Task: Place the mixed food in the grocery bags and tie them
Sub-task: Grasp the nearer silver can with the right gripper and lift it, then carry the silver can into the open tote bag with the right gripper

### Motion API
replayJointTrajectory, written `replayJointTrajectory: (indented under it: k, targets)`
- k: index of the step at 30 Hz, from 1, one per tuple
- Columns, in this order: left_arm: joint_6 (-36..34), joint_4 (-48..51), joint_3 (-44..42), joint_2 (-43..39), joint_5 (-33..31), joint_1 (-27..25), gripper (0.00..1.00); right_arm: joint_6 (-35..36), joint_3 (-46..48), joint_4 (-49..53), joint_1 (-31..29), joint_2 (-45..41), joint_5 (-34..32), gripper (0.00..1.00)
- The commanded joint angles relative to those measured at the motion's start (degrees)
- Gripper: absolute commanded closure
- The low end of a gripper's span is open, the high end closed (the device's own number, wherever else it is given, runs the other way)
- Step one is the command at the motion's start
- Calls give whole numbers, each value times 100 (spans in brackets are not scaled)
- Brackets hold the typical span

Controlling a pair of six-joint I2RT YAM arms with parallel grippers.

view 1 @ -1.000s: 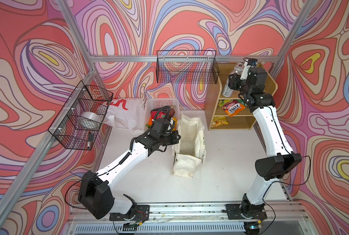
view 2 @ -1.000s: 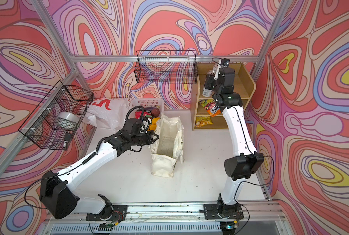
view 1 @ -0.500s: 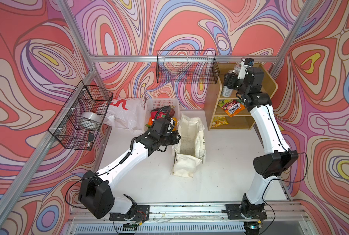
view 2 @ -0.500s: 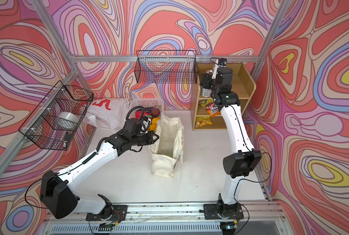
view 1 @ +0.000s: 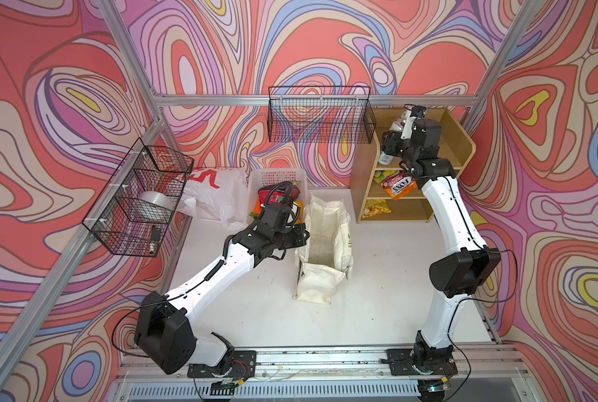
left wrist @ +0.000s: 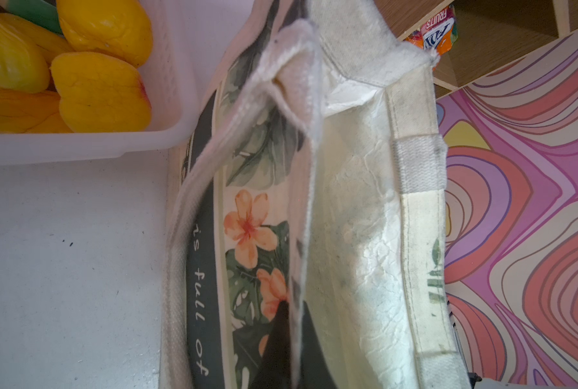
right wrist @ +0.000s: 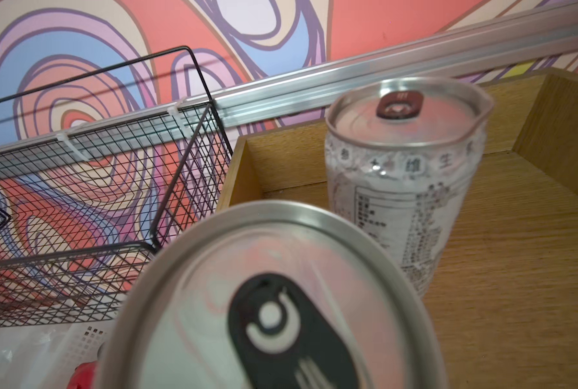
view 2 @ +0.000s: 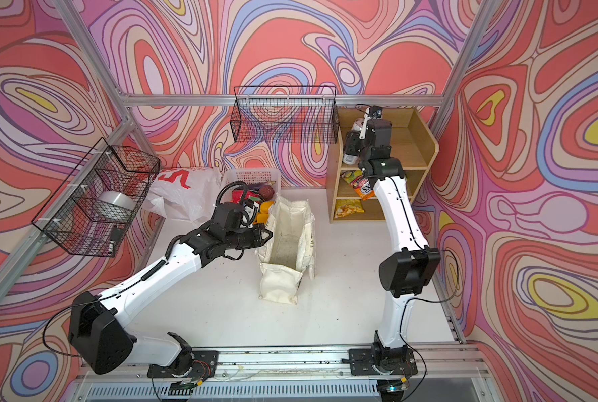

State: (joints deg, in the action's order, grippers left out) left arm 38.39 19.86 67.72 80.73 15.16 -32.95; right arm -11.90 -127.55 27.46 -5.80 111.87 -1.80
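Right tool (view 1: 389,146) farther left, silver can (view 1: 384,158) just beneath, grip unclear; left tool (left wrist: 294,331) tight on tote (left wrist: 351,235) rim.

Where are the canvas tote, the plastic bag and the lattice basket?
canvas tote (view 1: 320,282): a top view, folded end.
plastic bag (view 1: 215,198): a top view, crinkled middle.
lattice basket (view 1: 276,175): a top view, far wall.

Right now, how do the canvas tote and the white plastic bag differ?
The canvas tote stands upright with its mouth open mid-table; the plastic bag lies crumpled by the back wall. The tote is cream cloth with green print; the plastic bag is thin white film with red letters. The left pincer grips the tote's rim; the plastic bag is unheld. Both sit beside the lattice basket.
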Motion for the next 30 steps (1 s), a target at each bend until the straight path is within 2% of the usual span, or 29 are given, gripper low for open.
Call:
replayJointTrajectory:
  k: [1,5,17,20,25,30]
  targets:
    - [15,-7,66,110,-73,-10,100,-13,-129,-209,-35,-352,152,78]
    - [19,-18,57,119,-77,-10,100,-103,120,-435,-33,-794,239,85]
    - [-7,-26,66,110,-74,-10,100,-606,1311,-743,-203,-2164,1088,90]
    - [-20,-23,22,84,-105,-14,100,-597,2059,-909,-718,-2611,1104,89]
    - [-42,-9,22,101,-99,-11,100,-464,3543,-1322,-2089,-3172,781,89]
    - [-29,30,65,92,-108,-10,100,-131,4906,-2090,-2965,-3162,442,90]
